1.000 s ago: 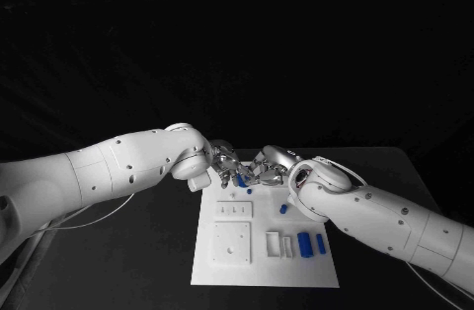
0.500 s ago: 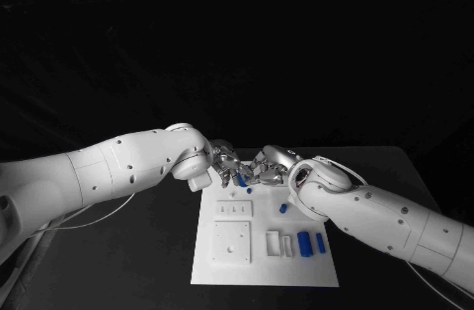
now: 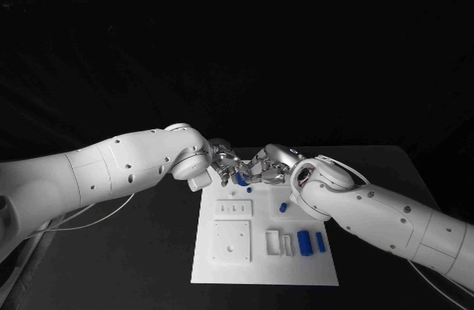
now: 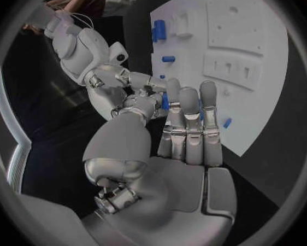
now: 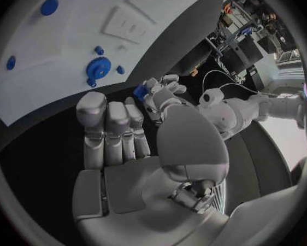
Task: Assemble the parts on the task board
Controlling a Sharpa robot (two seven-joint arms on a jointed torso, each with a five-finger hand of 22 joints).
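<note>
The white task board (image 3: 262, 269) lies in the middle of the table. Both hands meet over its far end. My left hand (image 3: 223, 162) pinches a small blue part (image 5: 140, 91) between thumb and fingers (image 4: 184, 120). The straight fingers of my right hand (image 3: 268, 163) reach close beside that part, and I see nothing gripped in them (image 5: 109, 126). Under the hands a blue gear (image 5: 98, 68) sits on the board with two small blue pieces around it. One short blue peg (image 3: 283, 207) lies mid-board. Two blue cylinders (image 3: 304, 243) stand near the right edge.
A raised white square plate (image 3: 233, 241) and a small plate with slots (image 3: 235, 207) sit on the board's left half. A white bracket (image 3: 274, 243) stands beside the cylinders. Black table (image 3: 148, 255) lies on both sides of the board.
The right hand has stayed in place beside the left hand. The parts on the board lie where they were.
</note>
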